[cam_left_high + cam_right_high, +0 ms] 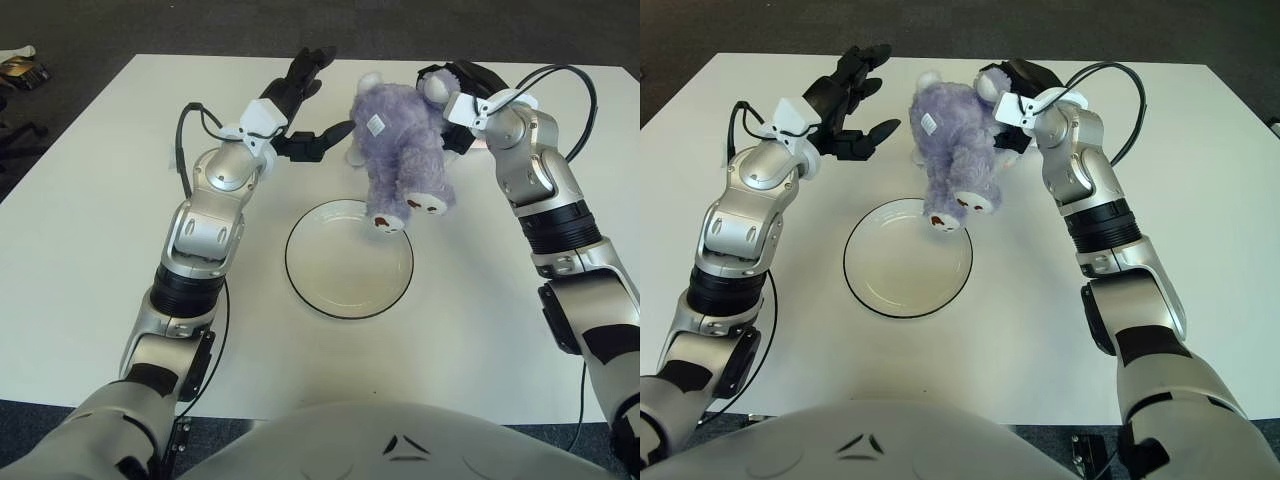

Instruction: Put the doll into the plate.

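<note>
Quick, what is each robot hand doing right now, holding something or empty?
Left robot hand: open, fingers spread, empty, beside the doll.
Right robot hand: closed on the doll, holding it over the plate edge.

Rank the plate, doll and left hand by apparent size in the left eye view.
1. Plate and doll: look about alike, and the doll is raised nearer the camera, so unranked.
2. Left hand, fingers spread: clearly smallest.
</note>
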Tool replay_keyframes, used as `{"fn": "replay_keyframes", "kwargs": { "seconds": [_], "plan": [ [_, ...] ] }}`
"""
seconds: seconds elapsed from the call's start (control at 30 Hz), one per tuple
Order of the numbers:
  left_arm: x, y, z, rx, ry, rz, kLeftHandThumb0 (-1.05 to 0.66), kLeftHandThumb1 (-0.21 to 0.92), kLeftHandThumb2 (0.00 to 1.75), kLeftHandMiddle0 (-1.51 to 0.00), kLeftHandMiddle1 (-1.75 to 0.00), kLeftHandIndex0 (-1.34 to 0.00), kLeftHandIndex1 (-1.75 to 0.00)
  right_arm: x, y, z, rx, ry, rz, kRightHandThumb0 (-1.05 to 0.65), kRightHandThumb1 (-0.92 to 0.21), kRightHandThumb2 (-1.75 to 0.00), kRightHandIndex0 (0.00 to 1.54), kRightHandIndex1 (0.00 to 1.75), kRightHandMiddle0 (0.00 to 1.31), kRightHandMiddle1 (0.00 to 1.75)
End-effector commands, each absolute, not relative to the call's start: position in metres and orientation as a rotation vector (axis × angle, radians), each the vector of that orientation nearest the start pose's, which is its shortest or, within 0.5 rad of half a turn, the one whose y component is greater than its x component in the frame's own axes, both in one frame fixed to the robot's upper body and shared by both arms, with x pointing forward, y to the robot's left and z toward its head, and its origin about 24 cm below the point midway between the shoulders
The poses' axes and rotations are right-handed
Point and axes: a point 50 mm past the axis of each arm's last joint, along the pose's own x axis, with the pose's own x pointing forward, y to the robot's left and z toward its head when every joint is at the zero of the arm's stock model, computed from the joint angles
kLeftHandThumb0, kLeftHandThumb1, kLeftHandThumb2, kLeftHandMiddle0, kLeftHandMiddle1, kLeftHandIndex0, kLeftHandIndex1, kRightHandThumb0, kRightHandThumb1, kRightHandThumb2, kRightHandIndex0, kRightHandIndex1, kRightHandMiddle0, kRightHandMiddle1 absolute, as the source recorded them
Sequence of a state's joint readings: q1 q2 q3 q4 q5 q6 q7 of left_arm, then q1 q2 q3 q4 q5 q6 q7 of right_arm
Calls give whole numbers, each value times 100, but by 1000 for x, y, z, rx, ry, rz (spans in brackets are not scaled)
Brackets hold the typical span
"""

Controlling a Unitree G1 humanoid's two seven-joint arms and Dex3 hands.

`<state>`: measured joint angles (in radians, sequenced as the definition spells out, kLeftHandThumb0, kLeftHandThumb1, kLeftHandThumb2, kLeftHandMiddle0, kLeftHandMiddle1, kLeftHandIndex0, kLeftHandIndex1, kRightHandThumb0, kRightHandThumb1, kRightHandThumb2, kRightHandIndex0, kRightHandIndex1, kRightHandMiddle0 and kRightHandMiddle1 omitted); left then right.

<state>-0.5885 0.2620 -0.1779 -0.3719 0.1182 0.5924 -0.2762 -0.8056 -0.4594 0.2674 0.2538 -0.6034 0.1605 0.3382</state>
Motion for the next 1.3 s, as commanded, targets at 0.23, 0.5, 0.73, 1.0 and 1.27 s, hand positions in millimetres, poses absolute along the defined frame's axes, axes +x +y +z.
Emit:
{"fn": "replay_keyframes", "kwargs": {
  "seconds": [0.23,0.5,0.73,1.0,1.27],
  "plan": [
    [310,84,230,512,-333,-466,-89,54,74,0,-24,0,-5,373,-136,215,-1190,-316,219,62,-1,-169,87,175,119,175],
    [315,79,228,470,-319,-513,-77,38,89,0,-35,0,-18,374,-135,216,-1202,-374,205,62,-1,-169,87,175,120,175],
    [317,73,229,499,-299,-550,-78,36,92,0,-42,0,-20,375,-136,216,-1222,-372,194,62,-1,-169,87,175,121,175],
    [319,66,231,663,-241,-585,-79,37,89,0,-51,0,-35,372,-135,216,-1195,-452,115,62,-1,-170,88,175,121,175],
    [320,60,229,654,-219,-581,-68,17,105,0,-88,0,-84,372,-133,215,-1178,-484,74,63,0,-171,88,175,122,175]
  ]
}}
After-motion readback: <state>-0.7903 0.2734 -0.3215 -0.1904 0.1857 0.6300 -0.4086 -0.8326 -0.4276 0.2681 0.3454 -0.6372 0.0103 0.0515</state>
